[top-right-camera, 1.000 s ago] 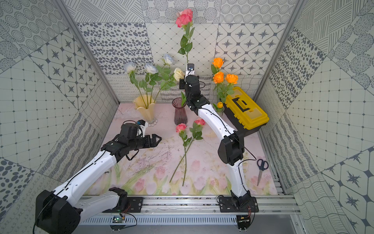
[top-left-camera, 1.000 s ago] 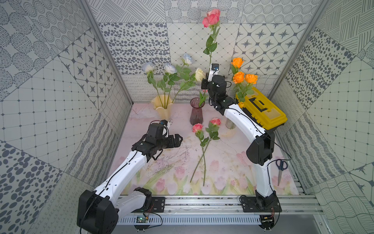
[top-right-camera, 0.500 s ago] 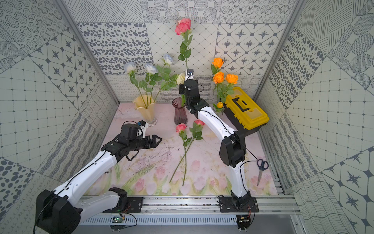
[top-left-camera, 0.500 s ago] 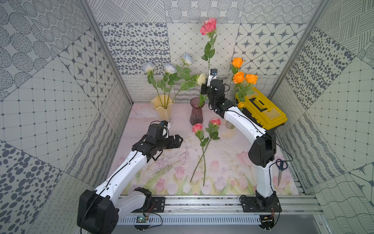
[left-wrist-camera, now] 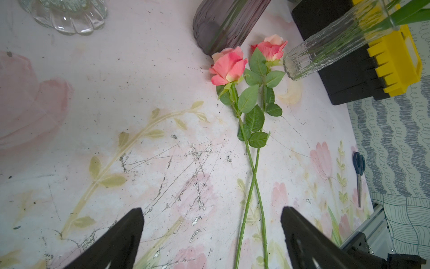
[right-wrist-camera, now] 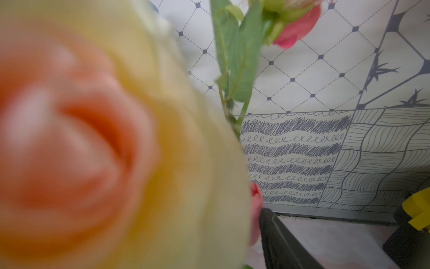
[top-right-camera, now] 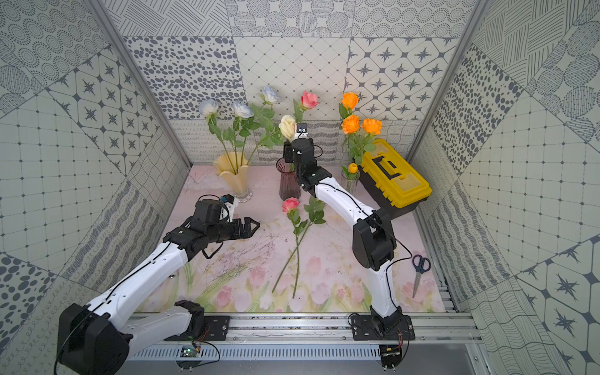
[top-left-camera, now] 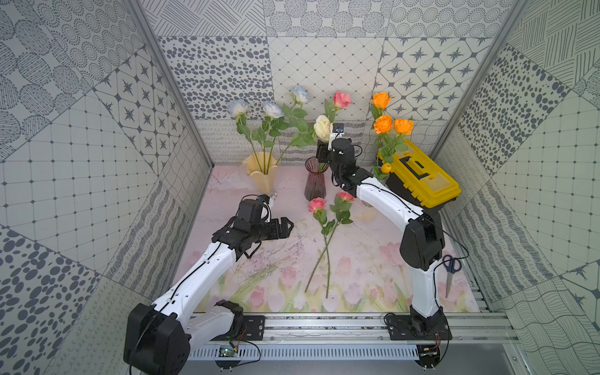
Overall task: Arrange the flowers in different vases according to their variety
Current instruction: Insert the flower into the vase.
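A pink rose (top-left-camera: 341, 99) stands in the purple vase (top-left-camera: 314, 181) at the mat's (top-left-camera: 276, 259) 12 o'clock. The right gripper (top-left-camera: 322, 155) is at the vase mouth, opening and no longer gripping. Two fallen roses (top-left-camera: 317, 204) lie crossed at the vase's 6 o'clock. The left gripper (left-wrist-camera: 211, 209) gapes empty at their 9 o'clock.

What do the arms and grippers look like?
Left arm and right arm: white links, black joints, thin black cables running along them. Left gripper and right gripper: black, with tapered angular fingers.
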